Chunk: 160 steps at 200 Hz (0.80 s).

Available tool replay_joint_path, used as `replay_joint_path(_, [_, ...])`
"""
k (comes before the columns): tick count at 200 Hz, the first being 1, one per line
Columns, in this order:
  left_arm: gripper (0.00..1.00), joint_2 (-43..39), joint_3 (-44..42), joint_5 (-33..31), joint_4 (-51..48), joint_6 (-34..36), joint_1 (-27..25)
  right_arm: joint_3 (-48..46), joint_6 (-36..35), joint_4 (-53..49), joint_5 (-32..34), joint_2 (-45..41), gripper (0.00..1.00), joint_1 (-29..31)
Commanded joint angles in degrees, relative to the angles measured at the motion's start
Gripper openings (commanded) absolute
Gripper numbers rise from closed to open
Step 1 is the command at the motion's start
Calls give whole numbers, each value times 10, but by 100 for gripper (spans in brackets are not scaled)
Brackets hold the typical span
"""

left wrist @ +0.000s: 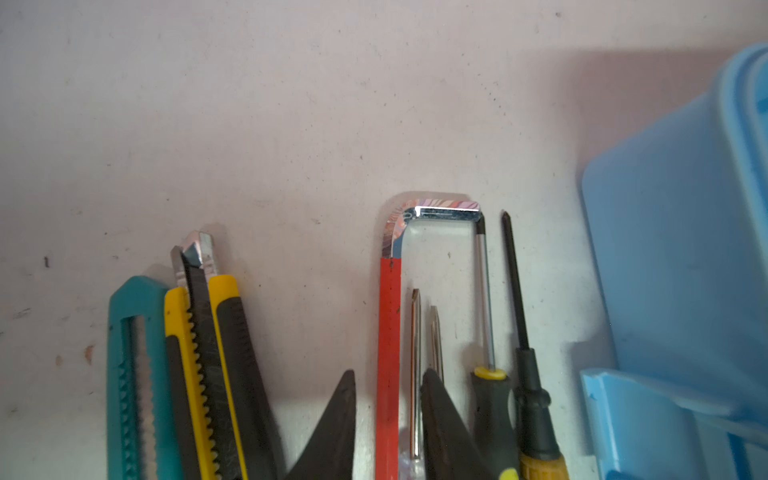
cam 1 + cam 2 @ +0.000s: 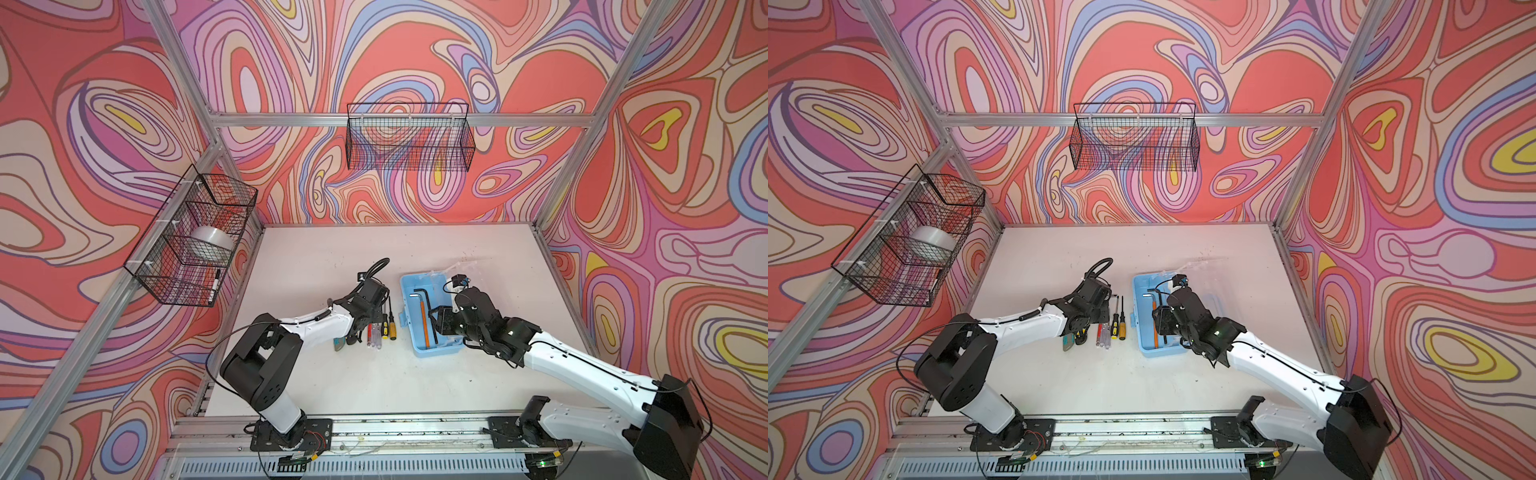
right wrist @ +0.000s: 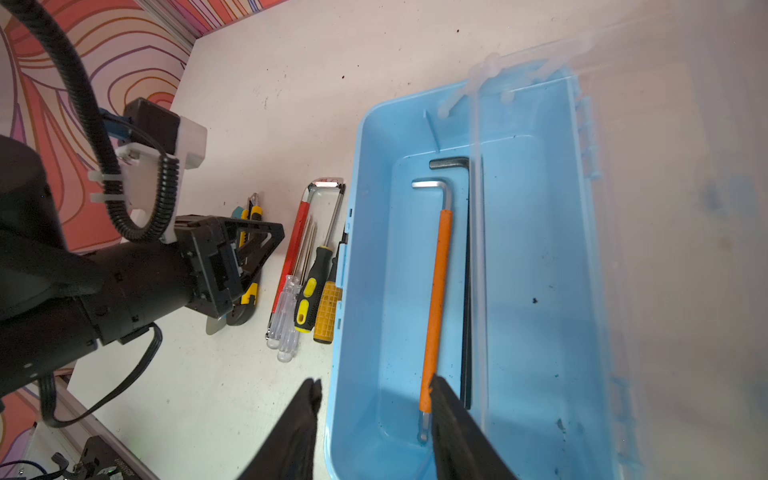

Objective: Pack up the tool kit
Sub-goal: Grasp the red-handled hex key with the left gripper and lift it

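Note:
The tool kit (image 2: 436, 351) (image 3: 390, 270) is an open light-blue box with its clear lid (image 3: 685, 208) swung back. An orange hex key (image 3: 436, 299) and a black hex key (image 3: 449, 163) lie inside. My right gripper (image 3: 374, 384) (image 2: 436, 322) is open and hovers over the inside of the box, well above the keys. Left of the box lie a red hex key (image 1: 388, 332), screwdrivers (image 1: 490, 407) and utility knives (image 1: 199, 332). My left gripper (image 1: 389, 374) (image 2: 361, 332) is low over the table, jaws narrowly apart around the red key and a thin screwdriver shaft.
A black wire basket (image 2: 191, 241) on the left frame holds a tape roll (image 2: 210, 243) and a marker. Another wire basket (image 2: 409, 137) hangs on the back rail. The tools lie tightly side by side, close to the box (image 1: 685, 249).

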Motion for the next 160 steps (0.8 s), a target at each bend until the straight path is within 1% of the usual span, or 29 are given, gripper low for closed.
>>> replay_joint_path(1, [28,23,12,6,12,-5,4,-6,2,11,10,2,45,3])
replay_joint_path(58, [25,46,22,9,3,-7,14,-4,-2,18,11,21,46,3])
replay_joint_path(83, [23,60,28,9,2,-6,14,-1,-2,20,11,28,46,3])
replay_joint_path(150, [22,84,30,7,-1,-7,14,-3,-2,28,8,37,46,3])
replay_joint_path(160, [21,87,33,6,-5,-8,14,-3,-1,30,8,38,46,3])
